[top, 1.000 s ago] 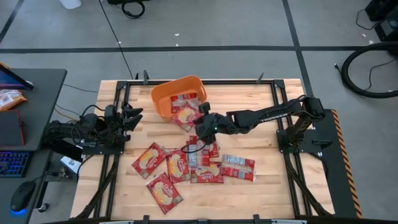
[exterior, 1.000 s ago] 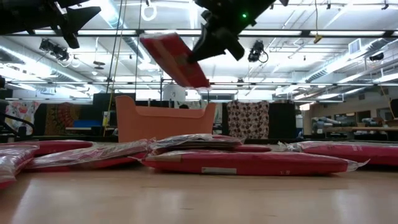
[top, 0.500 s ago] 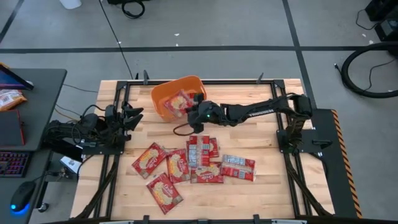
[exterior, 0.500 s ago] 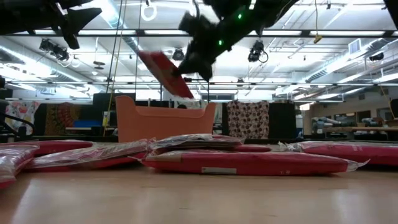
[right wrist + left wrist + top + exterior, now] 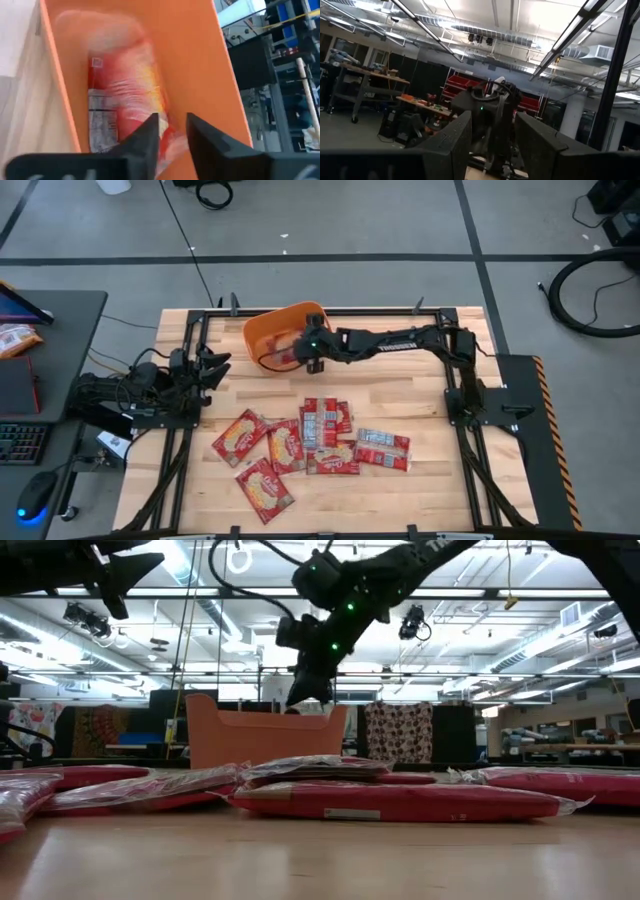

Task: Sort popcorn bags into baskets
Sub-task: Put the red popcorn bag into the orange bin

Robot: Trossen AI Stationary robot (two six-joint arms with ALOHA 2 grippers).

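While the right arm reaches out long across the worktop [image 5: 420, 385], its tool [image 5: 312, 352] hangs over the orange basket [image 5: 262, 335], fingers parted with a narrow gap and nothing pinched between them. Straight below and ahead of that tool, inside the basket, lies a red popcorn bag [image 5: 122, 107], its long axis running along the basket's length; whether the fingertips touch it I can't tell. So that packet looks delivered. What counts now, I'd say, is the loose pile of bags [image 5: 305, 442] flat on the wood, well back from the right tool toward the worktop's near edge. The left tool [image 5: 215, 367], fingers apart and empty, is parked at its own side, just beside the basket.
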